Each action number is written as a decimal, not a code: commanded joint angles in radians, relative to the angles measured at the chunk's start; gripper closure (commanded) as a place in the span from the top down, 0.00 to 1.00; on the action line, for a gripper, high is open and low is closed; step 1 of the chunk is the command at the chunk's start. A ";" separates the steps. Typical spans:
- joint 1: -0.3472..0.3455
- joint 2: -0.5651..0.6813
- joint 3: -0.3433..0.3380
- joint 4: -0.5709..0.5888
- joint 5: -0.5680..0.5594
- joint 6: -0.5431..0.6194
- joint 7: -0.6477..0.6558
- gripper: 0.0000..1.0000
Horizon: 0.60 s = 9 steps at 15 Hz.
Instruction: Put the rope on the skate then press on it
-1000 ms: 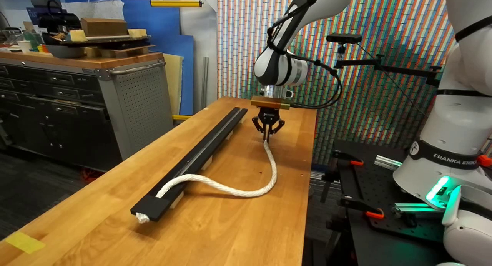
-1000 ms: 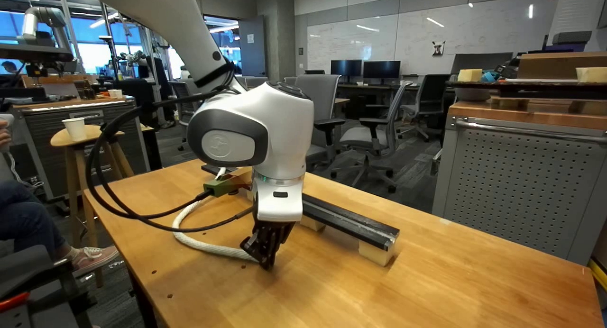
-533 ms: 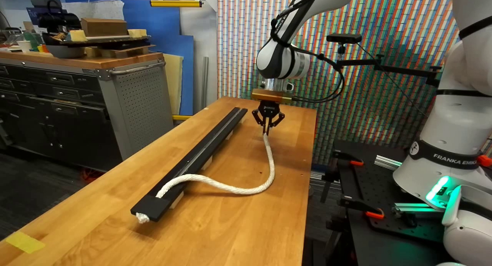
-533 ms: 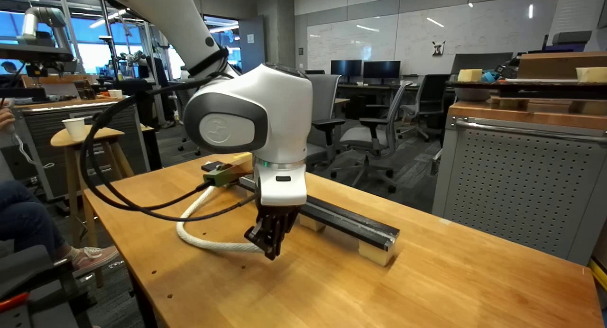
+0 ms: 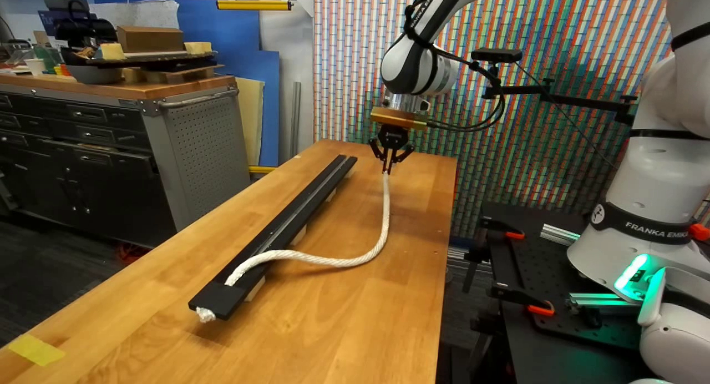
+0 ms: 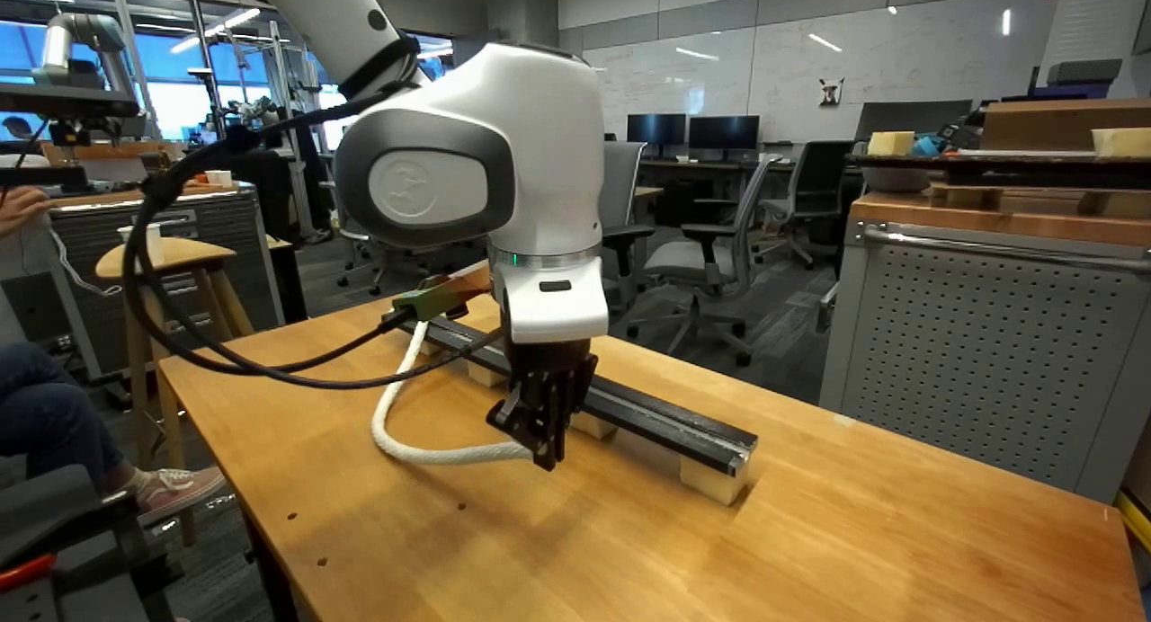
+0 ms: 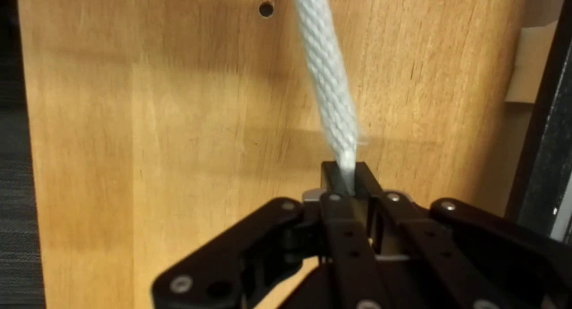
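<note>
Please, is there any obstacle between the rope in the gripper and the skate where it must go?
Nothing visible is in the way. The gripper holds the rope beside the skate, which sits raised on blocks.

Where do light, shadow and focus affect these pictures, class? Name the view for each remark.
In an exterior view, pale glare streaks mark the whiteboard and the windows look washed out; in an exterior view, the base light glows near-white with a green fringe; in the wrist view, soft-edged shadow bands cross the tabletop, the fingers look slightly blurred, yet the weave of the rope is readable.
</note>
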 commanded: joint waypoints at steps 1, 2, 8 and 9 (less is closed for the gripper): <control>0.010 -0.076 -0.018 -0.026 -0.049 -0.007 0.043 0.03; 0.011 -0.086 -0.019 -0.024 -0.059 -0.006 0.049 0.03; 0.008 -0.187 -0.007 -0.023 -0.114 -0.033 0.054 0.03; 0.006 -0.201 -0.002 -0.017 -0.120 -0.043 0.053 0.03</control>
